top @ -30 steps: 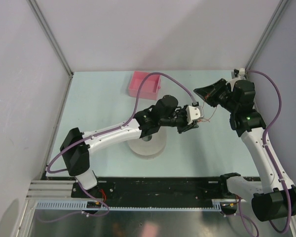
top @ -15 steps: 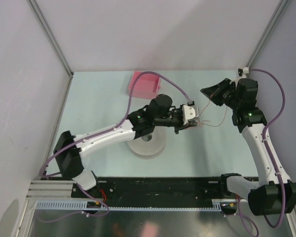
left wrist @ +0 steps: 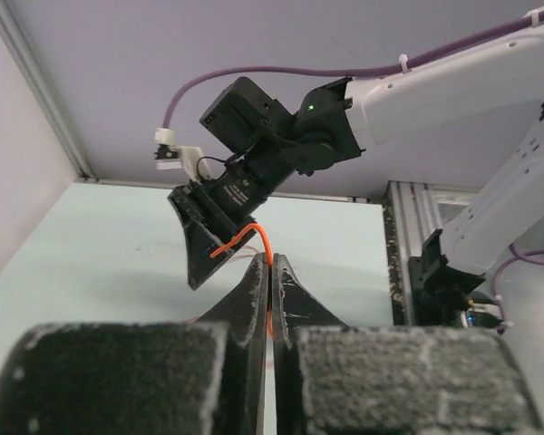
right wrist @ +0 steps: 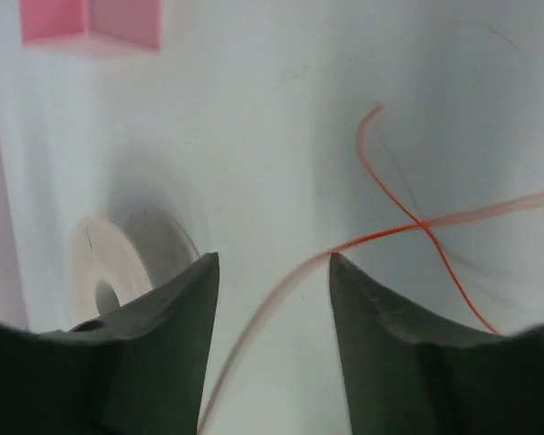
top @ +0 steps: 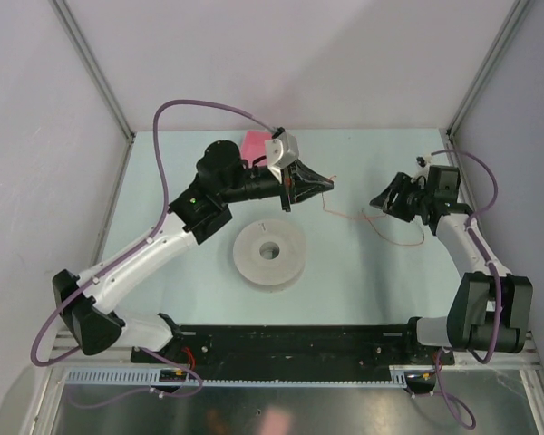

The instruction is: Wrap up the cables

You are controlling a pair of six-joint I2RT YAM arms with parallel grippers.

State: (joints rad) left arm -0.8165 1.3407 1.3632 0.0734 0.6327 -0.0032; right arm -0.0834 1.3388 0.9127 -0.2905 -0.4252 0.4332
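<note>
Shows the left gripper [top: 326, 185] with its fingers pressed flat together, tips pointing toward 3 o'clock in the overhead view. Pinches the orange wire [left wrist: 238, 240] right at those tips, with a short bright end curling up and out toward 10 o'clock in the left wrist view. Trails the rest of the wire, thin and loose, from the pinch toward 4 o'clock and the right gripper [top: 379, 201]. Shows that gripper at 3 o'clock of the left one, well apart, facing it with fingers spread. Runs the wire through the gap between those spread fingers in the right wrist view, close by the fingertip at 3 o'clock; cannot tell whether touching. Loops on beyond, crossing over itself once. Sets a white spool [top: 286, 263] flat on the pale desk [top: 363, 281], at 7 o'clock of the left gripper and apart from the wire. Tucks a pink box [top: 254, 145] at 10 o'clock, partly hidden behind the left wrist.
</note>
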